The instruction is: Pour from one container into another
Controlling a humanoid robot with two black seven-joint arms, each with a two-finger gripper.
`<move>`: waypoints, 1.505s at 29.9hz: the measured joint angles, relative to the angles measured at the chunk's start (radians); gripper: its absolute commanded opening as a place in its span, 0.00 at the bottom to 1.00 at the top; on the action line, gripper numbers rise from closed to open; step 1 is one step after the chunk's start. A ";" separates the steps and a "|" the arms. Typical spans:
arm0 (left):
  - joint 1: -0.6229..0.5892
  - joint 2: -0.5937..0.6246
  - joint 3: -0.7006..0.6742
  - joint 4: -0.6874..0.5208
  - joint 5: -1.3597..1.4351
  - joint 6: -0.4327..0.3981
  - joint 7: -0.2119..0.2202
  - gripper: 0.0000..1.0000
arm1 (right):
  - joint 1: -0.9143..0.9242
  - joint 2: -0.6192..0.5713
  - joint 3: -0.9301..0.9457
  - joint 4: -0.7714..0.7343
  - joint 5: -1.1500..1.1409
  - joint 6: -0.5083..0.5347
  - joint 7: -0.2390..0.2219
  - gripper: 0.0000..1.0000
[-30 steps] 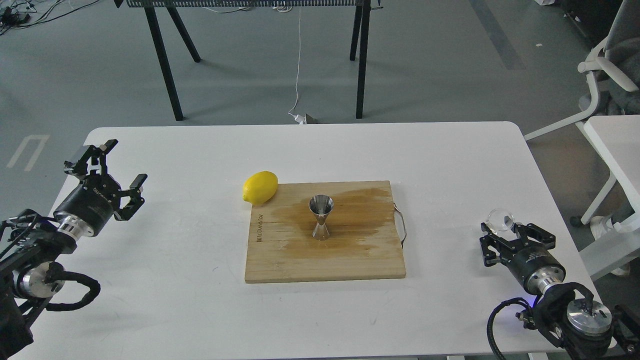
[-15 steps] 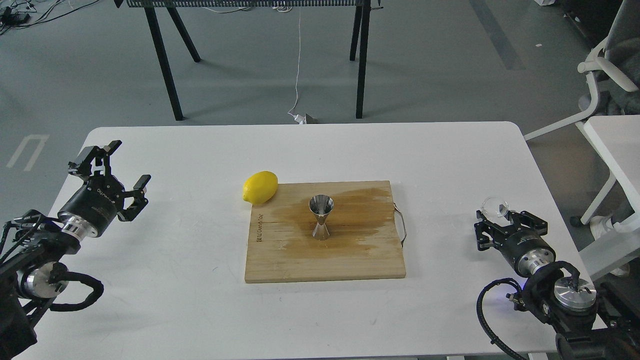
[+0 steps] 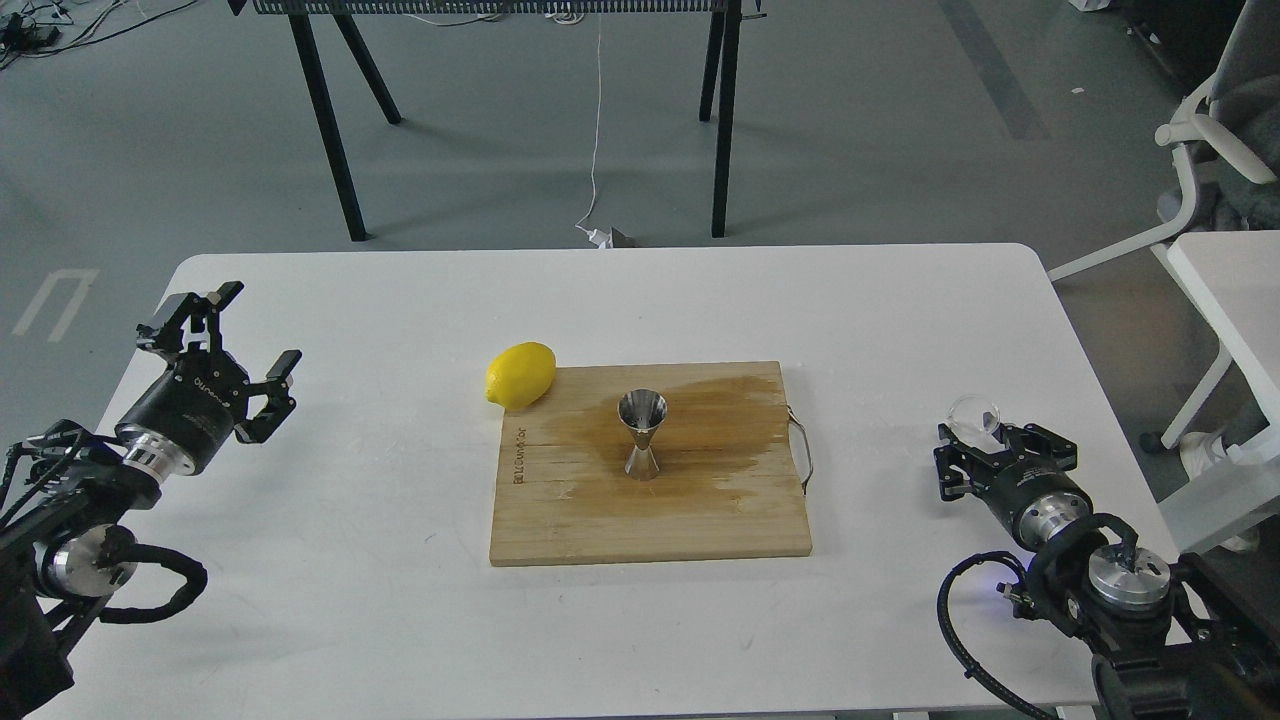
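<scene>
The tiny clear glass cup [image 3: 975, 414] is at the right side of the table, held at the tips of my right gripper [image 3: 990, 438], which is shut on it. The shiny steel jigger [image 3: 641, 434] stands upright in the middle of the wooden cutting board [image 3: 600, 520], well to the left of the cup. My left gripper [image 3: 238, 338] hovers open over the table's far left side, with nothing between its fingers.
A yellow lemon [image 3: 520, 374] lies at the board's back left corner. The board has a dark wet stain [image 3: 720, 420] and a metal handle [image 3: 803, 452] on its right edge. A white chair and another table stand off to the right.
My right gripper has moved left and farther away, carrying the glass cup with it. The left gripper shifted slightly right, then held still.
</scene>
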 measured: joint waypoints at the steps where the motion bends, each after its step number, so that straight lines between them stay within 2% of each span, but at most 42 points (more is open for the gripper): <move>1: 0.000 0.000 0.000 0.000 0.000 0.000 0.000 0.99 | 0.000 0.000 0.000 0.000 0.000 0.000 0.000 0.54; 7: 0.000 0.000 0.000 0.000 0.000 0.000 0.000 0.99 | -0.003 0.001 -0.001 -0.001 0.000 0.000 -0.001 0.63; 15: 0.000 0.000 0.000 -0.001 0.000 0.000 0.000 0.99 | -0.007 0.001 -0.001 0.006 0.000 0.000 -0.001 0.71; 21: 0.000 0.001 0.000 -0.001 0.000 0.000 0.000 0.99 | -0.009 0.001 -0.001 0.013 0.001 0.002 -0.001 0.85; 23: 0.000 0.001 0.000 -0.001 0.000 0.000 0.000 0.99 | -0.012 0.001 -0.001 0.016 0.002 0.003 -0.002 0.93; 29: 0.000 0.003 0.000 0.000 0.000 0.000 0.000 0.99 | -0.049 -0.001 0.014 0.040 0.004 0.007 -0.002 0.94; 33: 0.000 0.003 0.000 0.000 0.000 0.000 0.000 0.99 | -0.123 -0.023 0.033 0.134 0.004 0.008 -0.002 0.95; 45: 0.001 0.000 -0.001 0.012 0.000 0.000 0.000 0.99 | -0.373 -0.178 0.169 0.564 0.003 0.029 0.000 0.97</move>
